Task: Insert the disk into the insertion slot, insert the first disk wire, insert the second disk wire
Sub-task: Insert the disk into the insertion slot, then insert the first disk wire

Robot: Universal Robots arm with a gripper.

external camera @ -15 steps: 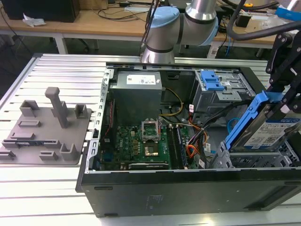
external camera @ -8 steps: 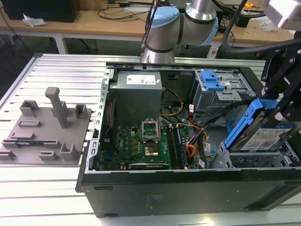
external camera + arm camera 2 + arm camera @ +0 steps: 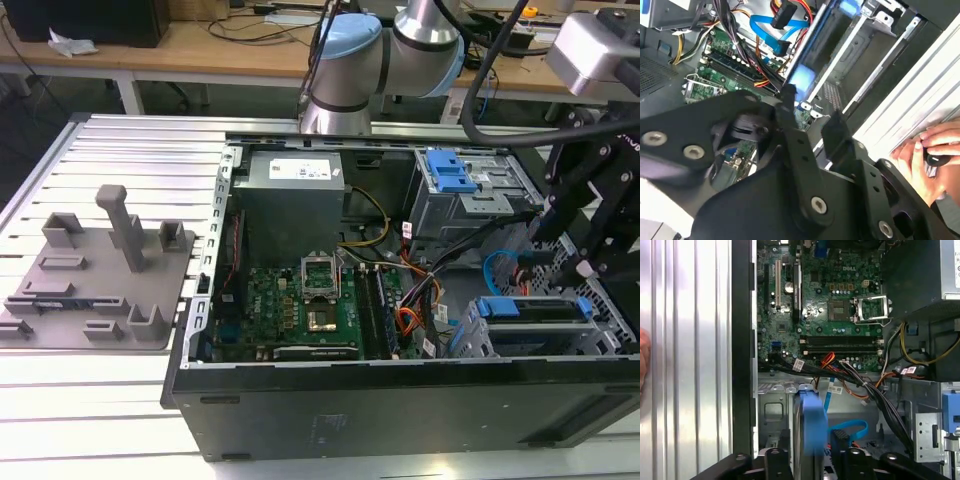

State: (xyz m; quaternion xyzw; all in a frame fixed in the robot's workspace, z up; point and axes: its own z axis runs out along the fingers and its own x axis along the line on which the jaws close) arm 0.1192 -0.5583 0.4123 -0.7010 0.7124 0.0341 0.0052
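Disk (image 3: 535,312), at four o'clock in the exterior view, judged stiff, weighty, shock-sensitive: grip its blue frame (image 3: 810,426) edges; gripper (image 3: 811,117) hangs over it, jaws apart.

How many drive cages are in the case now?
2, at the exterior view's right: the tall cage with a blue latch; the slot by the disk. The arm may hide others.

From outside I saw the green motherboard (image 3: 290,310) mid-case, the grey power supply (image 3: 290,200) at its twelve o'clock, a blue-latched cage (image 3: 460,190) at two o'clock, and a grey fixture (image 3: 95,275) at nine o'clock on the ribbed table (image 3: 130,150).
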